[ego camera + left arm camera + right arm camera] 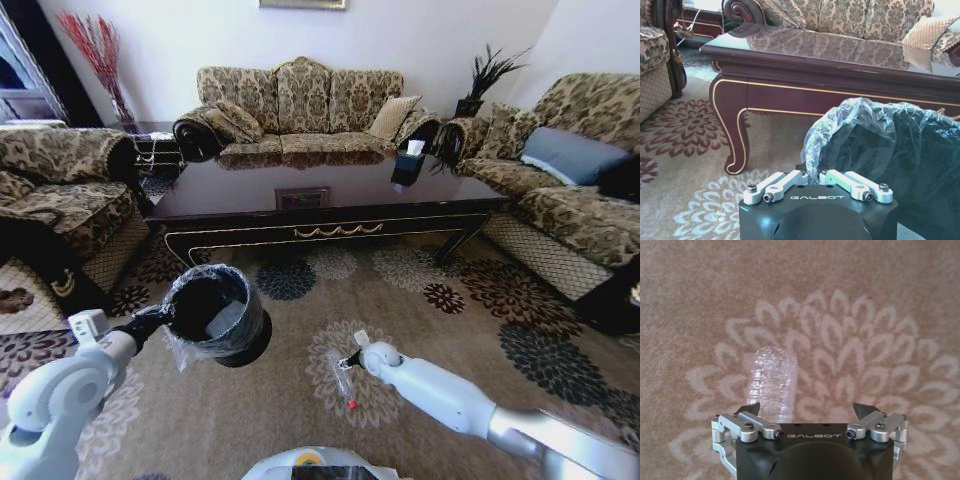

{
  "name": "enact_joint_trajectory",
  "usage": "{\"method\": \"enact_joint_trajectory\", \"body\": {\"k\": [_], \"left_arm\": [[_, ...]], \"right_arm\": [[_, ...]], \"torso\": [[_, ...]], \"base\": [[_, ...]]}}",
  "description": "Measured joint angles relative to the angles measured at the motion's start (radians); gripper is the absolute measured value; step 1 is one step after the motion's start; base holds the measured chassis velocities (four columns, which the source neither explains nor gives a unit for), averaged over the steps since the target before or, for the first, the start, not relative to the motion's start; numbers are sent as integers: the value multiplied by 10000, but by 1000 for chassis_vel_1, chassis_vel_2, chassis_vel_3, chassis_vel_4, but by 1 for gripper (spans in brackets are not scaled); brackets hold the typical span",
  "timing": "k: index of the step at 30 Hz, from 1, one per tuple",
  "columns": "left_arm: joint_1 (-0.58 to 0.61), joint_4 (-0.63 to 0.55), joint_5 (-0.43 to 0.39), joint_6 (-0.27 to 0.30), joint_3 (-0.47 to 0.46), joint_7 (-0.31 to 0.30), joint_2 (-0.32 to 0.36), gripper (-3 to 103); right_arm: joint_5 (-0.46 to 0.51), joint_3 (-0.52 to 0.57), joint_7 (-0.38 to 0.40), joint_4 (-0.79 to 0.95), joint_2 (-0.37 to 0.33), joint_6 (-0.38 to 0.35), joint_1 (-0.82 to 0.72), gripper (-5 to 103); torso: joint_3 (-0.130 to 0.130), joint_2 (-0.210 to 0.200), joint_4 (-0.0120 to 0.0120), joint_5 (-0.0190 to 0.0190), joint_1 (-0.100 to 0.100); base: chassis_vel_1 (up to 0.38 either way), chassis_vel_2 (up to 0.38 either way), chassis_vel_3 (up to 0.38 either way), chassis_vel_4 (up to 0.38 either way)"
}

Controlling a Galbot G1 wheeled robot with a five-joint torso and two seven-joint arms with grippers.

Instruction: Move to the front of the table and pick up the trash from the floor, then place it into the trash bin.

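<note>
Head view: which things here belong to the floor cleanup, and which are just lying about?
Job:
- bottle on the carpet
- trash bin, gripped by the left end effector
- right end effector, open over the bottle

Lying about:
- table
- tissue box on the table
- sofa

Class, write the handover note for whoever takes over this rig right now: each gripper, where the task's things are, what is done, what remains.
Left gripper: shut on the trash bin, held up off the carpet in front of the table.
Right gripper: fingers open, low over the carpet, just above the clear bottle with the red cap, not yet gripping it.
Done: robot is in front of the table, bin in hand; a pale piece lies inside the bin.
Left: grasp the bottle and drop it into the bin.
</note>
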Motion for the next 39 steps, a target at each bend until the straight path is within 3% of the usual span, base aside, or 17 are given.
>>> {"method": "enact_joint_trajectory", "body": {"k": [9, 19, 21, 23, 24, 26, 30, 36, 39], "left_arm": [[-106, 71, 36, -9, 120, 34, 12, 4], [-98, 123, 215, -34, 201, 145, -16, 4], [-101, 132, 223, -35, 219, 146, -16, 4], [-104, 137, 229, -35, 232, 148, -15, 4], [-112, 146, 242, -36, 248, 148, -15, 4], [-116, 148, 246, -37, 257, 148, -15, 4], [-135, 180, 282, -44, 339, 154, -1, 4], [-193, 211, 333, -47, 459, 154, 31, 4], [-204, 212, 340, -50, 514, 156, 51, 4]], "right_arm": [[538, -132, 188, 51, 114, -21, -42, 100], [-10, -354, 88, -540, 355, 49, -244, 103], [-99, -402, 102, -572, 357, 49, -255, 95], [-136, -421, 113, -583, 346, 50, -255, 95], [-155, -436, 122, -595, 319, 68, -249, 84], [-161, -435, 122, -596, 301, 88, -242, 84], [-268, -369, 56, -409, 141, 298, -227, 63], [-377, -259, -114, -139, -69, 412, -208, 47], [-441, -42, -276, 13, -266, 593, -178, 33]], "torso": [[0, 0, 0, 0, 0], [0, 0, 0, 0, 0], [0, 0, 0, 0, -1], [0, 0, 0, 0, 0], [0, 0, 0, 0, 0], [0, 0, 0, 0, 0], [0, 0, 0, 0, 0], [0, 0, 0, 1, 0], [0, 0, -1, 0, 0]], "base": [[0, 0, 0, 0], [0, 0, 0, 0], [0, 0, 0, 0], [0, 0, 0, 0], [0, 0, 0, 0], [0, 0, 0, 0], [0, 0, 0, 0], [0, 0, 0, 0], [0, 0, 0, 0]]}}
